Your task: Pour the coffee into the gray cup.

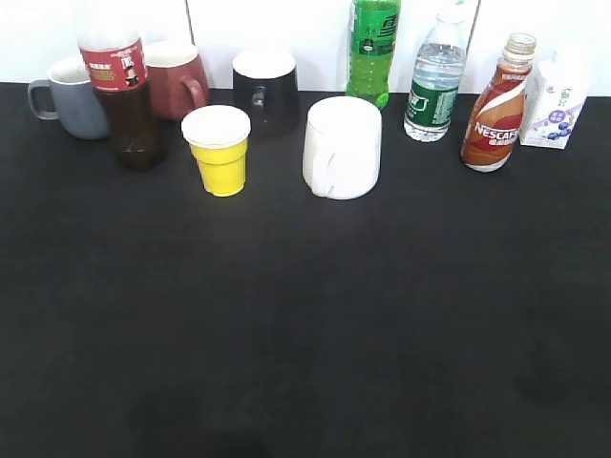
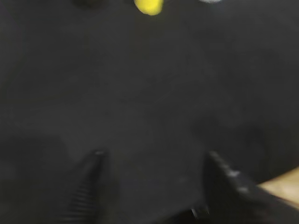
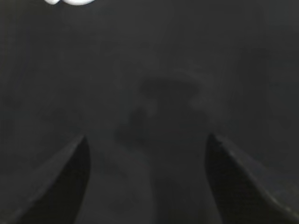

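Note:
The coffee bottle [image 1: 495, 114], brown and red with white NESCAFE lettering, stands upright at the back right of the black table. The gray cup [image 1: 72, 98] stands at the back left, handle to the left, partly behind the cola bottle. Neither arm shows in the exterior view. My left gripper [image 2: 154, 154] is open and empty over bare black table. My right gripper [image 3: 145, 137] is open and empty over bare black table as well.
Along the back stand a cola bottle [image 1: 122, 91], dark red mug [image 1: 177, 78], yellow cup [image 1: 220, 149], black mug [image 1: 265, 88], white mug [image 1: 343, 146], green bottle [image 1: 373, 50], water bottle [image 1: 435, 81] and milk carton [image 1: 558, 100]. The yellow cup also shows at the left wrist view's top edge [image 2: 148, 5].

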Tool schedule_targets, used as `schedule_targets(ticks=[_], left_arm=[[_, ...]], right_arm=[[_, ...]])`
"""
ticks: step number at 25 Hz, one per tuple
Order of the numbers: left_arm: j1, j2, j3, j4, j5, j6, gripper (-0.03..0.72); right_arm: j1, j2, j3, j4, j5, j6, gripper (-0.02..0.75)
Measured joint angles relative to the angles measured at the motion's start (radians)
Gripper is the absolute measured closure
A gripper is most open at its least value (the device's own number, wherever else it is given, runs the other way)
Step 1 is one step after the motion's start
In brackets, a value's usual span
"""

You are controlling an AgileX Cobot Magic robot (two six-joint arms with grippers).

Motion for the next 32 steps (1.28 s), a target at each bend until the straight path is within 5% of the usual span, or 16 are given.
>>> schedule_targets(ticks=[7,14,32], left_arm=[[0.000,-0.131,0.195,0.104,0.003,-0.055,0.141],[0.000,-0.136,0.274,0.104,-0.145,-0.056,0.141],[0.015,-0.150,0.275,0.104,-0.150,-0.056,0.179]], right_arm=[[0.000,-0.443,0.279,-0.137,0.065,0.029,0.143],[0.000,-0.446,0.292,-0.143,0.048,0.030,0.146],[0.000,-0.446,0.326,-0.136,-0.050,0.034,0.148]])
